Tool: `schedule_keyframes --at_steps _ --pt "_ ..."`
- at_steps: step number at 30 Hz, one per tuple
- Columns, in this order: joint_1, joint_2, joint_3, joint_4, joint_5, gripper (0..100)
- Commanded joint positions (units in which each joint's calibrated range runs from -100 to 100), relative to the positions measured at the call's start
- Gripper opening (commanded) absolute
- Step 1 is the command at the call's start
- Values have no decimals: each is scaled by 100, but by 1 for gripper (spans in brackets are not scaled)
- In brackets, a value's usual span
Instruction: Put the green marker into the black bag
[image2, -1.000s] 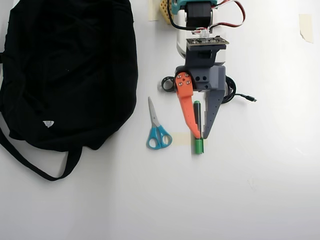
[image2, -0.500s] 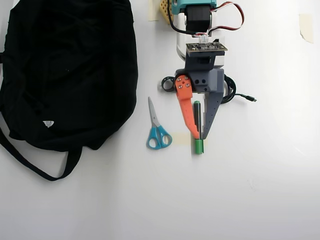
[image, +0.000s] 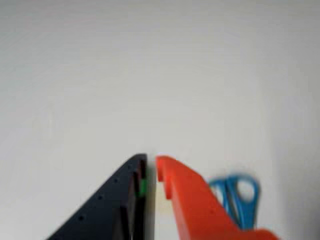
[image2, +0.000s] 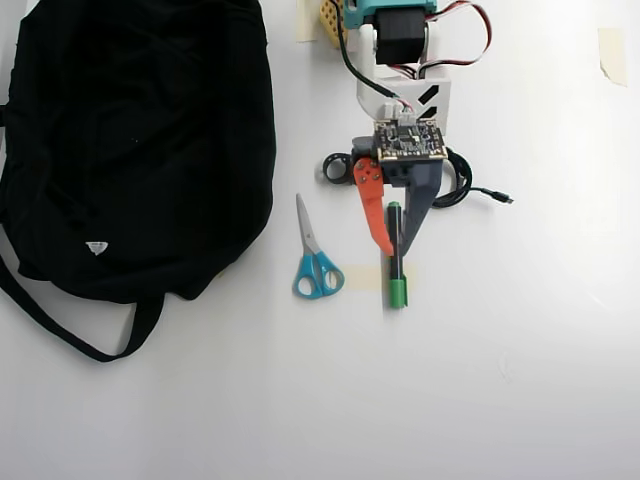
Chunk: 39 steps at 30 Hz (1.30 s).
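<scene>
The green marker (image2: 396, 262), black-barrelled with a green cap toward the view's bottom, lies on the table below my gripper's (image2: 395, 248) fingers in the overhead view. The orange finger (image2: 374, 212) appears to its left and the dark finger (image2: 415, 210) to its right. The jaws are nearly together above the barrel. In the wrist view only a green sliver of the marker (image: 142, 187) shows against the black finger (image: 115, 205), across a narrow gap from the orange finger (image: 195, 205). The black bag (image2: 130, 140) lies at the upper left, well left of my gripper.
Blue-handled scissors (image2: 315, 260) lie between the bag and my gripper, also showing in the wrist view (image: 237, 200). A coiled black cable (image2: 458, 180) sits beside my gripper. A pale tape patch (image2: 362, 277) lies by the marker. The bag's strap (image2: 60, 325) trails to the lower left.
</scene>
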Motion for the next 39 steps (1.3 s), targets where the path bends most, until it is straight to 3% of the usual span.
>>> schedule_keyframes --at_steps 1,13,39 --pt "-35 -170 -311 1481 -28 2" --pt "-162 -178 -455 3359 -33 2" --pt "-439 -178 -590 4332 -33 2"
